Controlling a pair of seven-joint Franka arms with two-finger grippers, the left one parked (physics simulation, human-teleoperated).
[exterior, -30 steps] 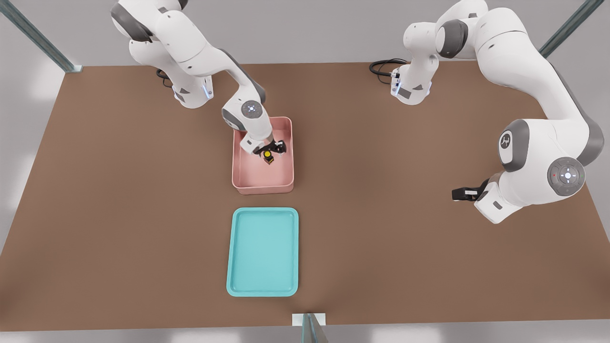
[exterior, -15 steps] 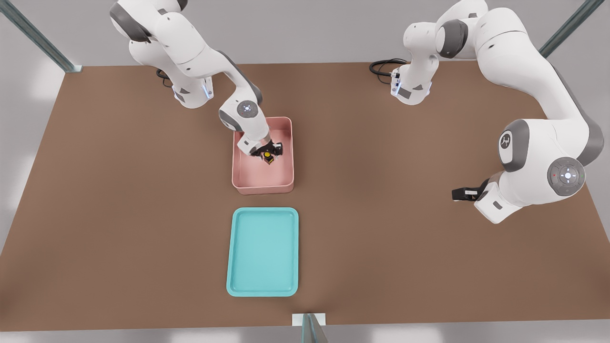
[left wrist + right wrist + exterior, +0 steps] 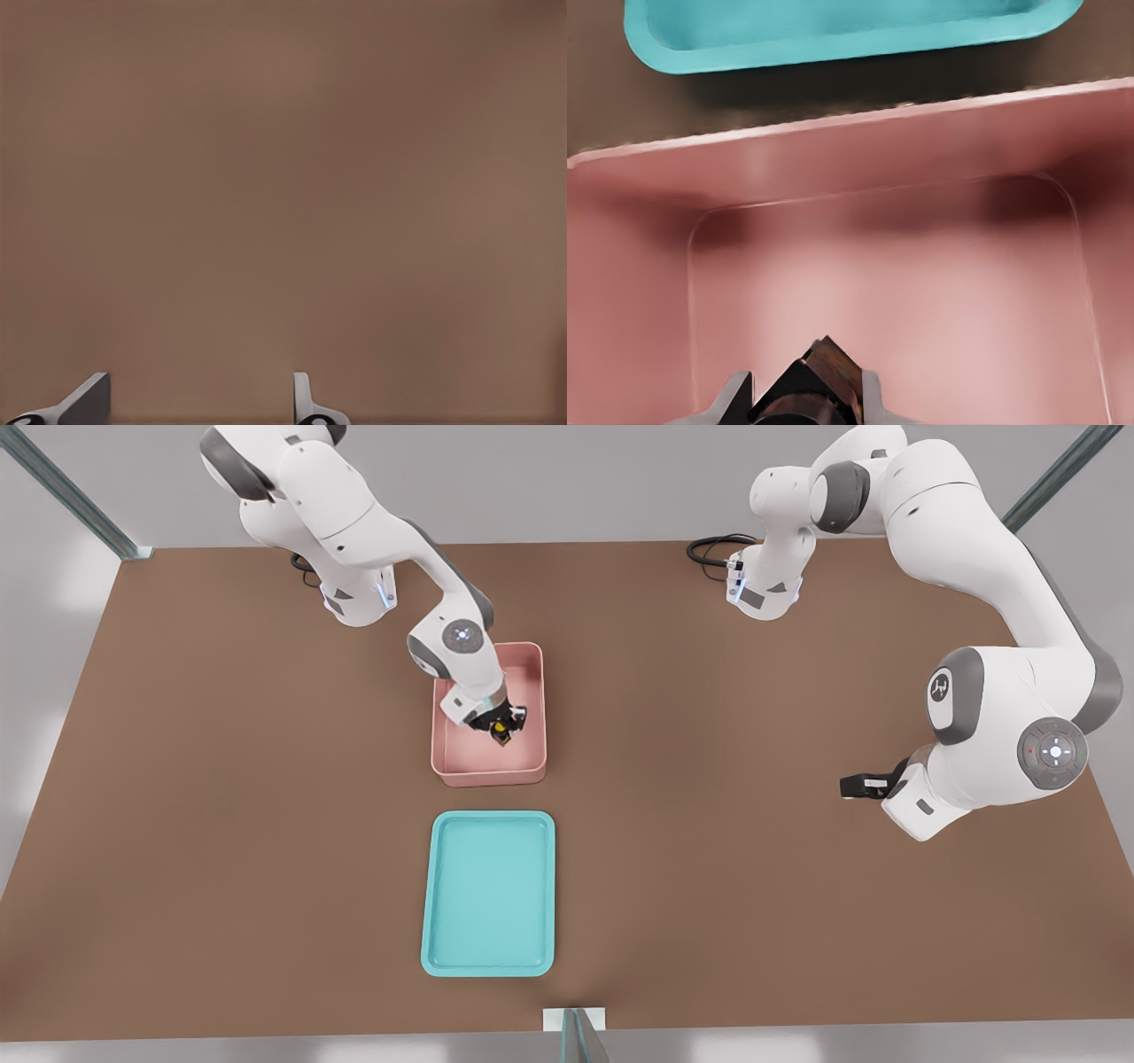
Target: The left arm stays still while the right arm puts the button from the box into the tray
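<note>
Pink box (image 3: 489,766) entered by the right arm (image 3: 354,514), with the button (image 3: 501,732) clamped in the claw (image 3: 501,726).

Inside the box, toward its right wall in the front view, the claw is seen closed on the button: in the right wrist view the dark base of the button (image 3: 818,379) is pressed between the two pale fingertips (image 3: 733,398), and the box floor (image 3: 921,292) is spread out beyond it. Whether the button is touching the floor cannot be told. The yellow cap is glimpsed just under the black claw in the front view. Nearer on the brown desk (image 3: 753,886), just apart from the box, the teal tray (image 3: 488,967) is laid flat; its rim (image 3: 833,49) is also seen past the box wall from the wrist.
</note>
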